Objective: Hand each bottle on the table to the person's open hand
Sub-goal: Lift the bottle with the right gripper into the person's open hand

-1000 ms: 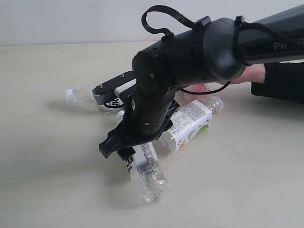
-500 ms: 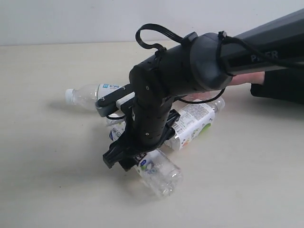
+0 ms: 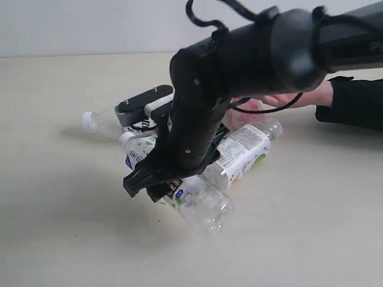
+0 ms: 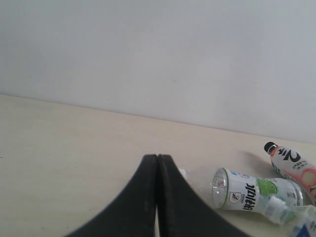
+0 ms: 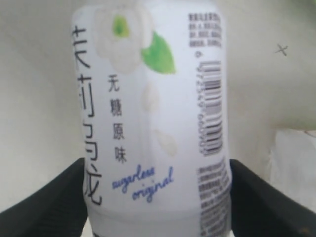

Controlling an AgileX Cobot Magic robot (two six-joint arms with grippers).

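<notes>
My right gripper [image 3: 167, 186] [image 5: 155, 197] is shut on a clear bottle [image 3: 200, 203] with a white and green label [image 5: 153, 113], and one black finger presses each side of it. The bottle hangs tilted just above the table [image 3: 54, 227]. A white-capped bottle [image 3: 100, 122] lies at the left, and another [image 3: 242, 152] [image 4: 252, 192] lies behind the arm. The black-capped pink bottle [image 4: 291, 165] lies near the person's open hand [image 3: 293, 98], which rests on the table at the right, half hidden by my arm. My left gripper [image 4: 157, 159] is shut and empty, high over the table.
The black forearm of my right arm [image 3: 269, 54] crosses the upper right of the exterior view and covers part of the hand and the pink bottle. A pale wall [image 4: 158, 49] stands behind the table.
My right gripper has swung the held bottle from lying lengthwise on the table to tilted and lifted off it. The arm has risen, and the hand shows more behind it.
</notes>
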